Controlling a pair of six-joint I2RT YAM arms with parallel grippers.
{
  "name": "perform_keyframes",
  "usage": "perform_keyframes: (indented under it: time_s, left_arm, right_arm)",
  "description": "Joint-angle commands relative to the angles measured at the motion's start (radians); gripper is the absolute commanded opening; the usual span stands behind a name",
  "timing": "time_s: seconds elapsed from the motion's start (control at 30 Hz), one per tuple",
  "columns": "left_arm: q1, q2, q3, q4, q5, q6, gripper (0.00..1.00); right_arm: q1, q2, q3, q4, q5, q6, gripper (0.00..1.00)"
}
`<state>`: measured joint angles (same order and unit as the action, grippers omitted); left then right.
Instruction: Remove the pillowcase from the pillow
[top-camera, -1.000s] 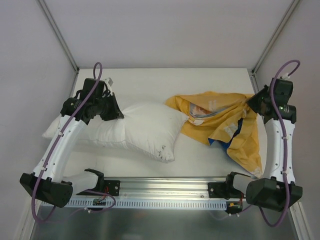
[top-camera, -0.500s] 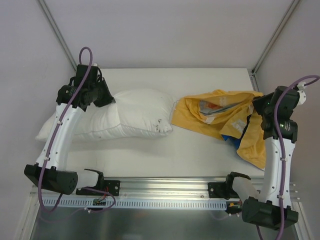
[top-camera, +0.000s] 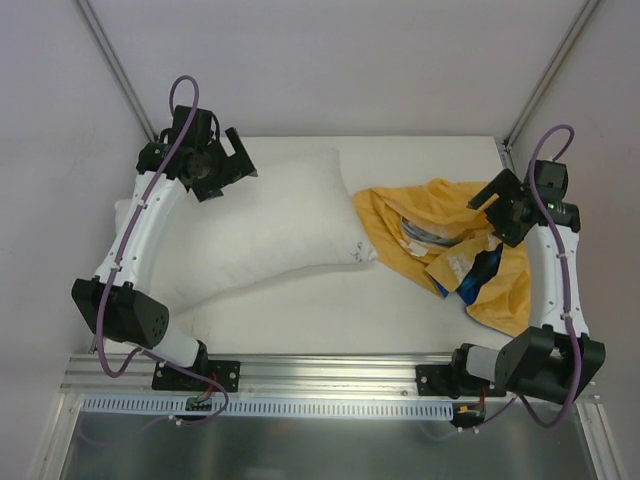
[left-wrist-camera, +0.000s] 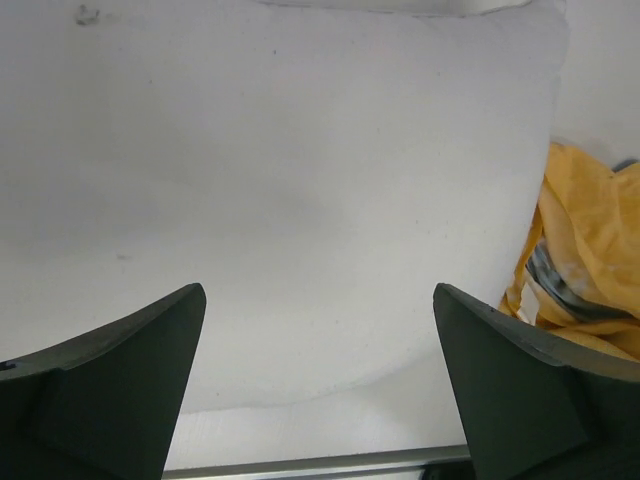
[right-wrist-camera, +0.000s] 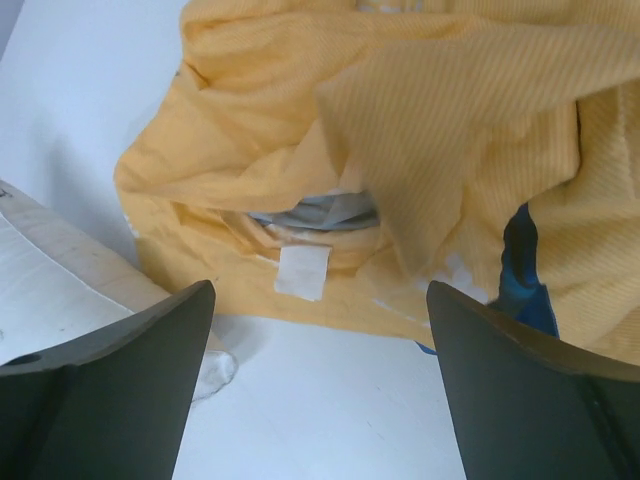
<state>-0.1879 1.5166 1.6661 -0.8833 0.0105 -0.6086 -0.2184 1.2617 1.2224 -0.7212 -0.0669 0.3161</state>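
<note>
**On the surface, the pillowcase and pillow lie apart**

At the left and middle of the surface the white pillow lies flat and bare, set on a slant, with no yellow cloth on any part of it. To its right the mustard pillowcase sits in a loose, crumpled heap. Its mouth gapes toward the pillow, its blue lining shows at the near side, and a small white tag is visible inside the opening. The pillow's near right corner comes just beside the heap's edge, and I cannot tell whether the two touch.

The left end effector hangs over the pillow's far left corner with its fingers spread wide. Its wrist view shows only plain white stuffing between them, so it grips nothing. That position suits anchoring the pillow at the end away from the cover.

The right end effector hovers above the far right part of the pillowcase. It is also spread and empty, with yellow folds lying slack beneath it. That position suits drawing the cover off to the right, away from the pillow.

With both end effectors empty and the two things lying as separate shapes, the removal looks complete. What seems left is for the arms to draw back. The slack cloth could snag on a finger if the right arm dips low.
</note>
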Motion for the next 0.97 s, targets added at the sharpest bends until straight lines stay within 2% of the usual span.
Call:
perform_keyframes:
  time_s: [0.0, 0.1, 0.27, 0.3, 0.5, 0.73, 0.93]
  left_arm:
    - [0.001, -0.044, 0.014, 0.032, 0.086, 0.016, 0.99]
    - [-0.016, -0.081, 0.024, 0.030, 0.117, 0.043, 0.99]
    - [-0.082, -0.154, 0.044, 0.033, 0.148, 0.096, 0.99]
    - [-0.096, -0.167, 0.044, 0.033, 0.148, 0.102, 0.99]
    - [-0.180, -0.263, -0.018, 0.063, 0.178, 0.132, 0.99]
    - [-0.219, -0.394, -0.164, 0.101, 0.148, 0.139, 0.99]
    - [-0.219, -0.443, -0.195, 0.106, 0.125, 0.161, 0.99]
  right_arm:
    - [-0.001, -0.096, 0.100, -0.060, -0.022, -0.089, 0.92]
    - [0.002, -0.162, 0.133, -0.083, -0.011, -0.112, 0.99]
    - [0.030, -0.243, 0.198, -0.162, 0.065, -0.173, 0.96]
    - [0.036, -0.252, 0.222, -0.173, 0.123, -0.184, 0.96]
    - [0.057, -0.307, 0.304, -0.231, 0.165, -0.236, 0.96]
    - [0.067, -0.324, 0.263, -0.244, 0.196, -0.268, 0.96]
    - [0.067, -0.311, 0.229, -0.239, 0.190, -0.267, 0.96]
